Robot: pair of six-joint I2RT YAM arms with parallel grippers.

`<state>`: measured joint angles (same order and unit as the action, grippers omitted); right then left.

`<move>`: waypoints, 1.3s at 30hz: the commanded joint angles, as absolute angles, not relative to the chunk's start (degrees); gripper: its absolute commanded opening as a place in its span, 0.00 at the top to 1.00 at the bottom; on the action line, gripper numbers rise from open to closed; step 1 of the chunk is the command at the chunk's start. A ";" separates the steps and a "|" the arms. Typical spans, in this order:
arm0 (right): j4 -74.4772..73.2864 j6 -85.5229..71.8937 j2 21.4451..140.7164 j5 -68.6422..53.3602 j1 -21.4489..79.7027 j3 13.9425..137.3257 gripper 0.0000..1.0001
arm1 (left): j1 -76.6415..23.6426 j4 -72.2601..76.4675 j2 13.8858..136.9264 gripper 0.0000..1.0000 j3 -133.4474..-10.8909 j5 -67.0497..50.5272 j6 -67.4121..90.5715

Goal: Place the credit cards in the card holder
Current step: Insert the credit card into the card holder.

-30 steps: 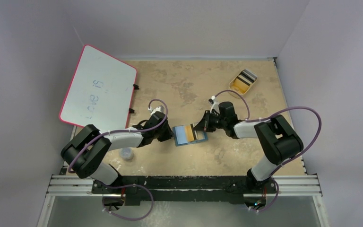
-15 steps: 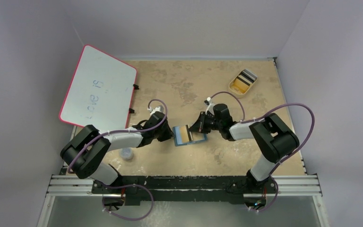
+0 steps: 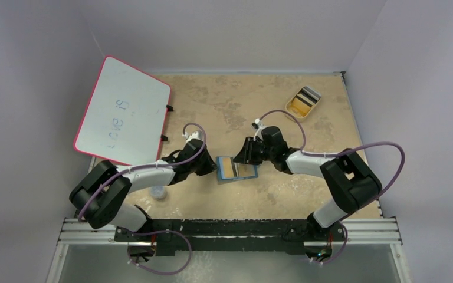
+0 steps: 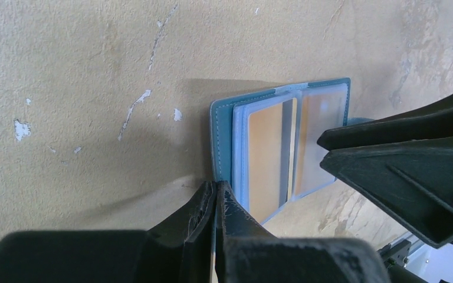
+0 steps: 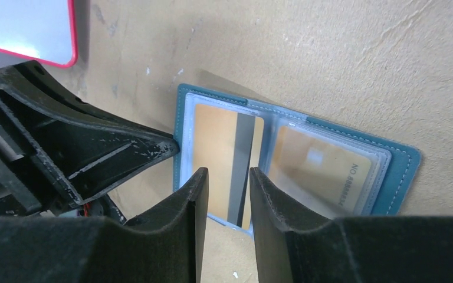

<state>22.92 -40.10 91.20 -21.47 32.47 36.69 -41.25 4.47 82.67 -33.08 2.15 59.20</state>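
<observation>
A teal-blue bifold card holder [image 3: 236, 170] with shiny clear pockets lies open and flat on the worn tan table [image 3: 224, 100], a little toward the near edge and about midway between the left and right edges. Each inside pocket holds one of the credit cards. An orange card with a dark stripe [image 5: 221, 147] fills the half nearer the left arm. A plain orange card with embossed digits [image 5: 318, 168] fills the other half.

The left gripper [image 4: 215, 191] sits low at the card holder's left edge, and its black fingers are pressed together on the teal border. The right gripper [image 5: 228, 177] hovers over the striped card. Its two fingers stand slightly apart with nothing clamped between them, and the card shows through the gap.

Well apart, near the far right corner of the table, a beige oval tray [image 3: 288, 107] holds more cards [image 3: 302, 104], orange and grey with dark stripes. A pink-rimmed whiteboard [image 3: 122, 112] with blue handwriting overhangs the table's far left corner.
</observation>
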 commanded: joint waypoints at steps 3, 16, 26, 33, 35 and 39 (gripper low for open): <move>20.96 -39.08 89.76 -19.96 33.03 38.32 0.66 | -40.97 5.58 81.17 1.00 -33.07 1.62 58.72; 25.38 -40.56 95.20 -24.45 35.31 39.41 0.64 | -40.97 5.21 80.96 1.00 -32.79 1.09 58.10; 18.41 -35.09 93.99 -28.37 34.42 43.43 0.68 | -40.95 1.24 79.51 1.00 -33.97 0.63 55.46; 6.55 -23.31 89.69 -19.62 30.16 53.97 0.55 | -40.96 -1.00 78.53 1.00 -34.72 -4.06 52.81; 4.72 -20.23 90.13 -19.07 26.34 57.40 0.55 | -41.03 -2.36 78.78 1.00 -35.38 -4.96 51.83; 2.16 -13.08 90.58 -12.27 21.12 64.04 0.50 | -40.96 -4.13 77.96 1.00 -35.68 -6.19 50.37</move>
